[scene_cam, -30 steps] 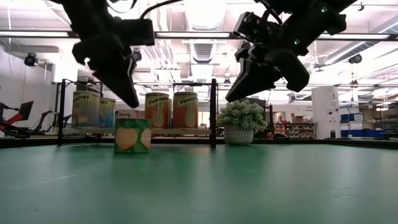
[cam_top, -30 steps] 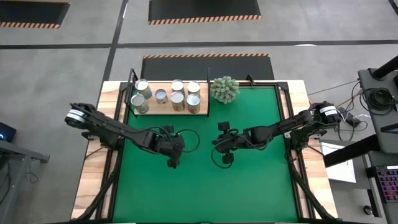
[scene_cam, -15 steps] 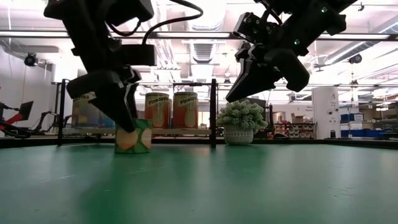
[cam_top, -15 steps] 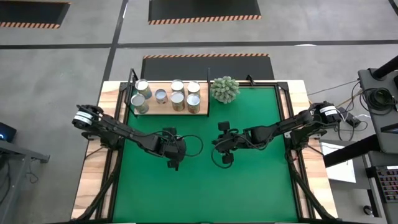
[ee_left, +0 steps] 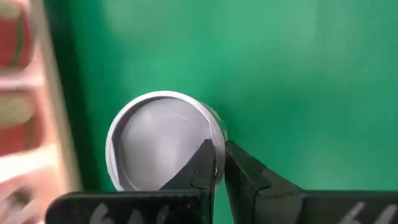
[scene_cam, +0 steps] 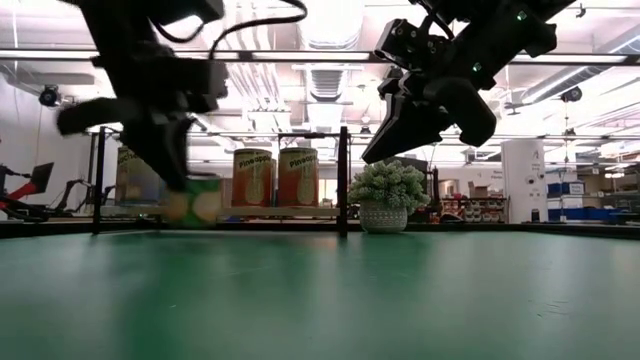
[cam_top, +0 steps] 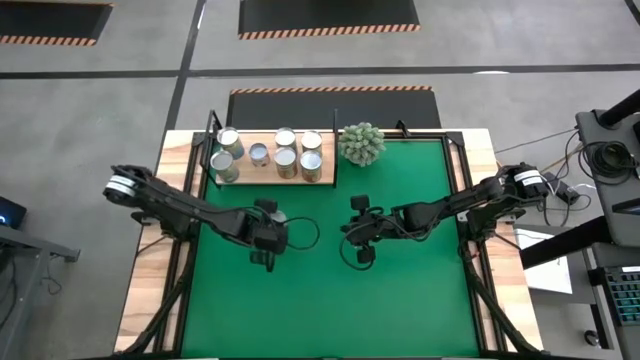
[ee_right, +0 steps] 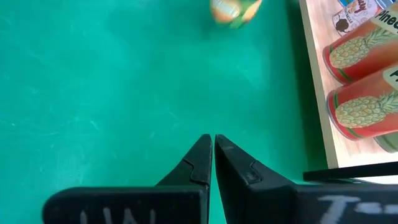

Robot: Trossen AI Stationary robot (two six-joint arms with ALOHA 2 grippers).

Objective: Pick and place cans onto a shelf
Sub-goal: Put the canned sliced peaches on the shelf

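The left gripper [ee_left: 219, 163] has its jaws pinched on the rim of a can [ee_left: 163, 140] at about 5 o'clock from the shelf [cam_top: 270, 176], while the right gripper [ee_right: 212, 149] hangs with jaws closed and empty.

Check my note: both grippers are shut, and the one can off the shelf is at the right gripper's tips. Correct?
Not quite. The can is at the left gripper, as the left wrist view shows; the right gripper hangs apart from it. Both are shut.
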